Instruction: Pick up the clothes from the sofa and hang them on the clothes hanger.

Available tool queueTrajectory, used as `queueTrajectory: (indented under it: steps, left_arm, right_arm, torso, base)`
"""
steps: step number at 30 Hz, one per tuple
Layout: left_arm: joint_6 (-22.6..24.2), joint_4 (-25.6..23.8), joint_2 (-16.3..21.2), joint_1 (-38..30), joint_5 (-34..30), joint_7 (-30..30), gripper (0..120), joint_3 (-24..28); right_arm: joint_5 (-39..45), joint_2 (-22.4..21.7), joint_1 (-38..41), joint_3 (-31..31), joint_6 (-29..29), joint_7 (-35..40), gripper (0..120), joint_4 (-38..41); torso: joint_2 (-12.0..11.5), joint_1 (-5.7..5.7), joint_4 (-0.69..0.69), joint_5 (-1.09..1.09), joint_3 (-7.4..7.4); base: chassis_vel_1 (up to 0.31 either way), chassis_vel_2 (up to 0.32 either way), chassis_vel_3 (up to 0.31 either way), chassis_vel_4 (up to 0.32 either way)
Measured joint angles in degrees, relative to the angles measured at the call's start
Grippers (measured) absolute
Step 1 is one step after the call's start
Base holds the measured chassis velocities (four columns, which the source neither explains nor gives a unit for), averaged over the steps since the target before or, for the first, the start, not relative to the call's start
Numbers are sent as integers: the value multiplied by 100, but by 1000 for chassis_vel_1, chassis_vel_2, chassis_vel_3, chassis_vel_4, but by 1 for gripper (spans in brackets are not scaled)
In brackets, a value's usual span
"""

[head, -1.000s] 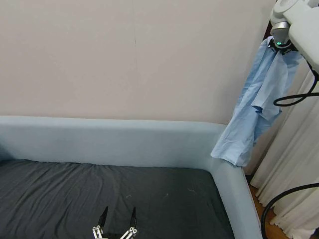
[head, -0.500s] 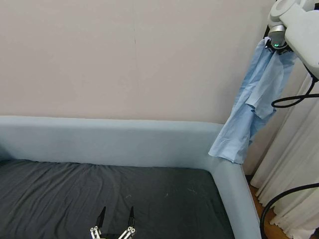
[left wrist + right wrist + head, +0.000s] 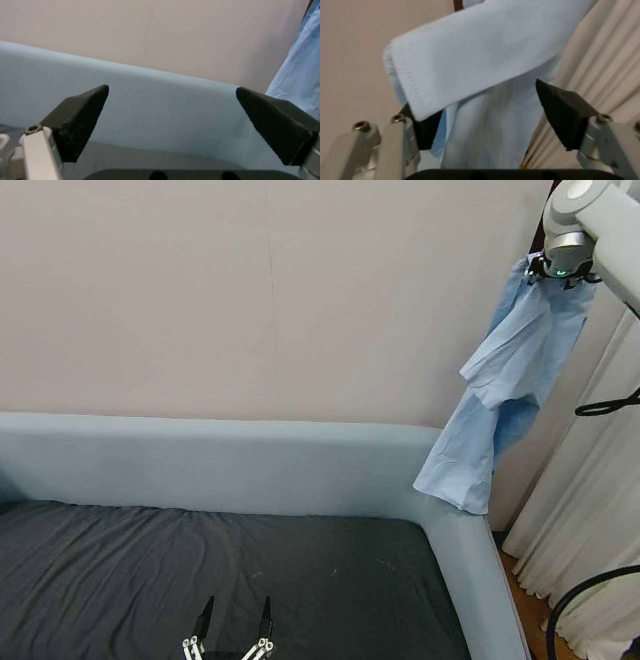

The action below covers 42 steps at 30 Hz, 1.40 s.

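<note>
Plain beige wall ahead, pale blue sofa along it w/ a dark grey seat cover, cream curtains on my right.

My right gripper is up high by the wall's end, next to the curtains, pointing forward, nearly level. It's letting go of the blue shirt. A thick bunch of cloth near the collar sits betw. the pads, but they stand fairly far apart and are opening. Below those fingers the shirt hangs straight down, long axis vertical, w/ one fold sticking out toward the wall side abt halfway. Its bottom hem is down at the sofa's end arm, right over the corner. Touching or just clear, can't tell. So the shirt's off the seat and the pick-up part looks done; hanging is just being finished.

What the move turns on: most of the cloth is below my right fingers, some above. Any carry has to lift that low hem clear of the arm corner first.

Free room is the open air on the wall side of the fingers, over the seat. The other side is tight. The curtains are just beside the shirt, and my own black cable loops near the cloth, poss. snag. Which way the hanger lies from the pads, can't tell.

My left gripper is low over the seat cover, fingers wide, nothing betw. them, well apart from the shirt. Right arm's the one for this.
</note>
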Motion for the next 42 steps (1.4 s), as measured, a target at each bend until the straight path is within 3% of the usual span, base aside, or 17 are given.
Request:
queueTrajectory:
  steps: [7, 12, 16, 20, 21, 25, 26, 28, 30, 33, 36, 42]
  left_arm:
    - [5, 8, -37, 5, 56, 3, 100, 60]
    - [24, 8, -61, 2, 112, 6, 100, 83]
    - [28, 7, -91, -1, 173, 14, 100, 92]
    - [33, 31, -126, -5, 222, 19, 100, 92]
    - [33, 31, -126, -5, 222, 19, 100, 92]
    - [40, 86, -160, -33, 231, 28, 100, 59]
    - [40, 86, -160, -33, 231, 28, 100, 59]
    - [40, 130, -193, -69, 233, 33, 100, 49]
    - [46, 159, -221, -105, 242, 39, 100, 57]
    - [56, 187, -228, -140, 271, 41, 100, 87]
    - [67, 208, -228, -163, 283, 42, 100, 101]
    - [120, 260, -231, -246, 286, 43, 100, 113]
  right_arm:
    - [462, -584, 41, -28, 0, 242, 98, 1204]
    - [650, -949, -14, 42, 0, 389, 100, 1962]
    - [322, -1383, -247, 210, 4, -14, 100, 2772]
    - [-546, -2519, -1138, 813, 97, -1188, 100, 4224]
    - [-546, -2519, -1138, 813, 97, -1188, 100, 4224]
    - [-1822, -4135, -2104, 1200, 859, -3175, 100, 5597]
    - [-1822, -4135, -2104, 1200, 859, -3175, 100, 5597]
    - [-2289, -4871, -2506, 1206, 1291, -3651, 100, 6080]
    - [-2660, -5497, -2577, 951, 1571, -3842, 100, 6408]
    - [-2902, -5852, -2400, 572, 1761, -3915, 100, 6541]
    - [-2993, -5964, -2305, 393, 1859, -3921, 100, 6584]
    - [-3358, -6250, -1584, -875, 2227, -3863, 100, 6685]
  torso:
    - [0, 0, 0, -1, -1]
    - [0, 0, 0, 2, -1]
    - [0, 0, 2, 3, -1]
    - [0, 0, 1, 7, 0]
    - [0, 0, 1, 7, 0]
    - [0, -1, -4, 4, -2]
    - [0, -1, -4, 4, -2]
    - [0, -1, -2, 4, -1]
    - [1, -1, -3, 1, -2]
    - [1, -1, -1, 2, -1]
    - [0, -1, -1, 3, -1]
    - [0, -1, 2, -5, 0]
  base:
    - [0, 0, 0, 0]
    - [0, 0, 0, 0]
    - [0, 0, 0, 0]
    - [0, 0, 0, 0]
    - [0, 0, 0, 0]
    - [0, 0, 0, 0]
    - [0, 0, 0, 0]
    - [0, 0, 0, 0]
    - [0, 0, 0, 0]
    - [0, 0, 0, 0]
    - [0, 0, 0, 0]
    - [0, 0, 0, 0]
